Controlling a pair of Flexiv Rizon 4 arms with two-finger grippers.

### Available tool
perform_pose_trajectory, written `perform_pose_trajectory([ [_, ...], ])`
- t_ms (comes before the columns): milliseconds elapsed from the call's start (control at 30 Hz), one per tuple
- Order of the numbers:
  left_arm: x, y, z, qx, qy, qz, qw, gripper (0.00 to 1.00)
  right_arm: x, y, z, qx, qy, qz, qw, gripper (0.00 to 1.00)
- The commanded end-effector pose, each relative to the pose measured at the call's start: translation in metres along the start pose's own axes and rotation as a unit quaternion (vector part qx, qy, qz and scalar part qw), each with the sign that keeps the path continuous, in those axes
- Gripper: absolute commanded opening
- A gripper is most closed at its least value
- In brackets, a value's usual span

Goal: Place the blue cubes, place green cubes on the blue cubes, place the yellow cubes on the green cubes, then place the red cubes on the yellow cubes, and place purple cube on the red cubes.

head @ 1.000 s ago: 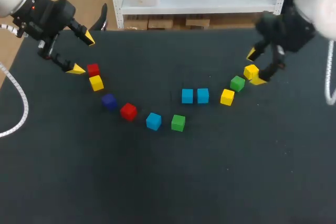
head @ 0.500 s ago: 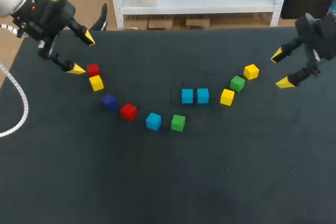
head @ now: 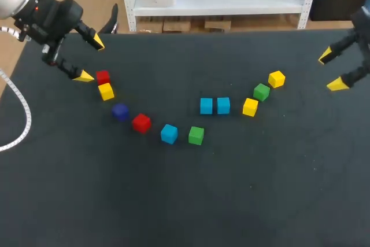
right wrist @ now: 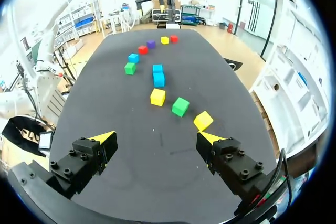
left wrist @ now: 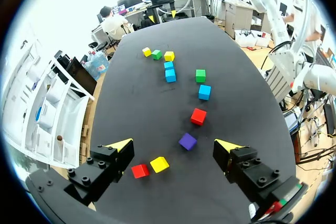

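The two neighbouring blue cubes form a row running 9 to 3 o'clock. Empty, the left gripper and right gripper gape apart, the latter's body cut off at 3 o'clock.

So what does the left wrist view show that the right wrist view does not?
Only the left wrist view shows the left gripper up close, open, with a red cube and a yellow cube just ahead of it. Only the right wrist view shows the right gripper up close, open, with the outermost yellow cube beside one finger. Both show two blue cubes side by side and the purple cube.
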State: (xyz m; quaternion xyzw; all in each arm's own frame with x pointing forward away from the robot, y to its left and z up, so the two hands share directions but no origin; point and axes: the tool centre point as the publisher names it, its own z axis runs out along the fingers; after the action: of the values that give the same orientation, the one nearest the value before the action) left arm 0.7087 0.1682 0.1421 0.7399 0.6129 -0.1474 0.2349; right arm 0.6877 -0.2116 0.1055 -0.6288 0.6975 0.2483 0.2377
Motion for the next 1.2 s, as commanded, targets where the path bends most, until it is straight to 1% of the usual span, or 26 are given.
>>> perform_pose_trajectory([
  [33, 0.001, -0.001, 0.000, -0.001, -0.001, 0.002, 1.000, 1.00, 0.008, -0.008, -0.005, -0.016, -0.004, -0.003, 1.000, 1.00],
  [200, 0.001, -0.001, 0.000, -0.001, -0.001, 0.002, 1.000, 1.00, 0.021, -0.011, -0.006, -0.023, -0.007, -0.004, 1.000, 1.00],
  [333, 0.001, -0.001, 0.000, -0.001, -0.001, 0.002, 1.000, 1.00, 0.027, -0.014, -0.005, -0.030, -0.011, -0.015, 0.999, 1.00],
  [500, 0.001, -0.001, 0.000, -0.001, -0.001, 0.002, 1.000, 1.00, 0.030, -0.016, -0.009, -0.039, -0.009, -0.027, 0.999, 1.00],
  [767, 0.001, -0.001, 0.000, -0.001, -0.001, 0.002, 1.000, 1.00, 0.030, -0.016, -0.009, -0.039, -0.009, -0.027, 0.999, 1.00],
  [800, 0.001, -0.002, 0.000, -0.001, 0.007, 0.012, 1.000, 1.00, 0.030, -0.016, -0.009, -0.039, -0.009, -0.027, 0.999, 1.00],
  [867, -0.001, -0.004, 0.005, 0.009, 0.038, 0.045, 0.998, 1.00, 0.030, -0.016, -0.009, -0.039, -0.009, -0.027, 0.999, 1.00],
  [900, -0.003, -0.005, 0.009, 0.020, 0.056, 0.064, 0.996, 1.00, 0.030, -0.016, -0.009, -0.039, -0.009, -0.027, 0.999, 1.00],
  [1000, -0.012, -0.011, 0.018, 0.040, 0.085, 0.111, 0.989, 1.00, 0.030, -0.016, -0.009, -0.039, -0.009, -0.027, 0.999, 1.00],
  [1100, -0.017, -0.017, 0.031, 0.060, 0.107, 0.136, 0.983, 1.00, 0.030, -0.016, -0.009, -0.039, -0.009, -0.027, 0.999, 1.00],
  [1167, -0.021, -0.021, 0.039, 0.067, 0.125, 0.142, 0.980, 1.00, 0.030, -0.016, -0.009, -0.039, -0.009, -0.027, 0.999, 1.00],
  [1200, -0.023, -0.023, 0.043, 0.068, 0.125, 0.143, 0.979, 1.00, 0.030, -0.016, -0.009, -0.039, -0.009, -0.027, 0.999, 1.00],
])
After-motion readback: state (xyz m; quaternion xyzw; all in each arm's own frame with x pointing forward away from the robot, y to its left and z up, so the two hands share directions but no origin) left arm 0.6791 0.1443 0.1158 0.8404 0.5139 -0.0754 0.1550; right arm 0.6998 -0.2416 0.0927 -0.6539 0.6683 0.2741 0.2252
